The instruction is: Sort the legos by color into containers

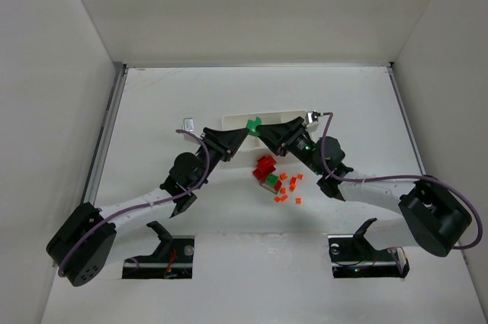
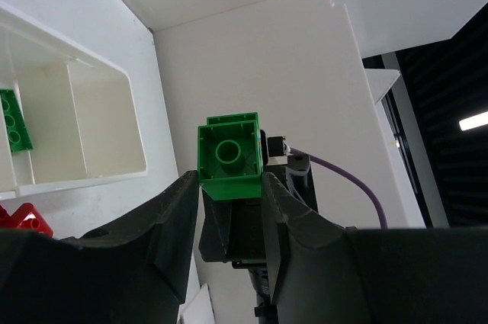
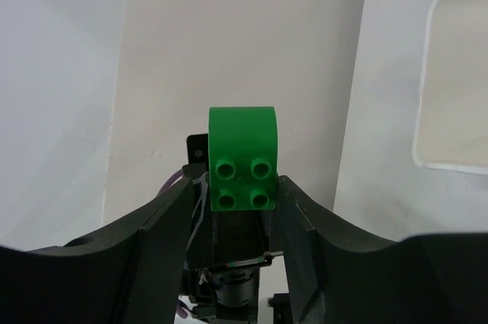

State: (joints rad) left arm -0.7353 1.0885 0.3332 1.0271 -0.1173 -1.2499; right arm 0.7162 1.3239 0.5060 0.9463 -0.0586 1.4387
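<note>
The left hand [image 2: 231, 181] and right hand [image 3: 240, 187] both pinch one green lego [image 1: 254, 122] above the tray [image 1: 229, 120], likely passing it across or pulling it apart before dropping it.

I see glossy, smooth plastic on the green brick [image 2: 230, 158], same on the red brick [image 2: 27, 221]. White plastic tray [image 2: 107, 168], slight sheen. Matt black plastic on left tool [image 2: 230, 181] and right tool [image 3: 242, 187]. Matt white desk [image 1: 152, 103]. Smooth purple cable [image 2: 343, 175].
</note>
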